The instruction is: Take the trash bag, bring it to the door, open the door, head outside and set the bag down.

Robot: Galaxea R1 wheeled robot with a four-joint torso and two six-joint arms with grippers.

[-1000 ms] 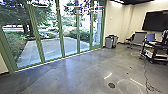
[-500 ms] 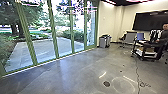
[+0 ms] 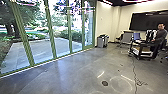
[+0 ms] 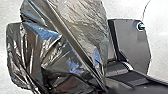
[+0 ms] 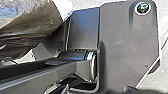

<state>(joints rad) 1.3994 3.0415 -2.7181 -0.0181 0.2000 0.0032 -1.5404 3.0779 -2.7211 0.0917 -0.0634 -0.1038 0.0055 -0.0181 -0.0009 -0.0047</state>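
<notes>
Green-framed glazing [image 3: 51, 32] bars the paved yard [image 3: 20, 53], head view; floor cable [image 3: 135, 75], cart [image 3: 143, 53] and person [image 3: 160, 38] off rightward. Left wrist: dark trash bag [image 4: 82, 22] beside robot's plate [image 4: 133, 42]. Judged carrying step; driving calls for bag clearance at glazing. Right wrist: bag near plate. Both tools: state cannot be told.

The bag [image 4: 53, 53] is thin, glossy plastic, crinkled all over and catching bright highlights. The floor [image 3: 62, 77] is smooth and polished, with soft reflections. Clear, smooth glass [image 3: 61, 42] fills the frames [image 3: 50, 25], which look painted. The paving [image 3: 17, 56] looks matt, like concrete; the wall [image 3: 107, 20] is smooth and matt.
</notes>
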